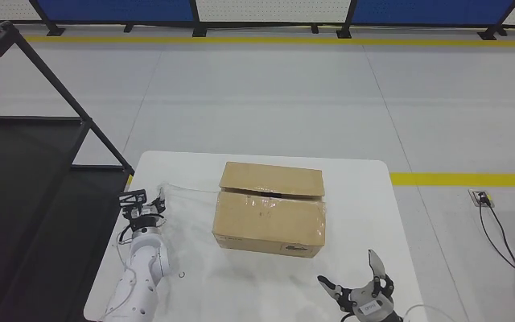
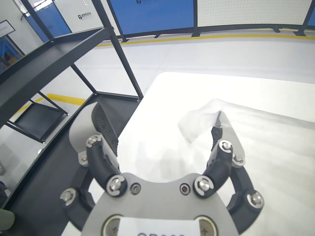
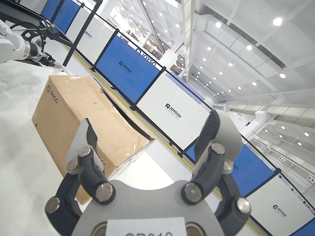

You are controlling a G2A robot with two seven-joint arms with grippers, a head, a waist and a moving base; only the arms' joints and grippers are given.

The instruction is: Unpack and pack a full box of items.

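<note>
Cardboard box lies mid-table — clear of left gripper and right gripper

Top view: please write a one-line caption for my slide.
Box at the centre of a white table, between the open left gripper and the open right gripper.

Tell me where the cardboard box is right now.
Top view: the cardboard box sits mid-table, between the left gripper at the left edge and the right gripper near the front-right corner.

Brown cardboard box rests flat at the centre of the counter. Top flaps almost closed, with a narrow gap between them.
</note>
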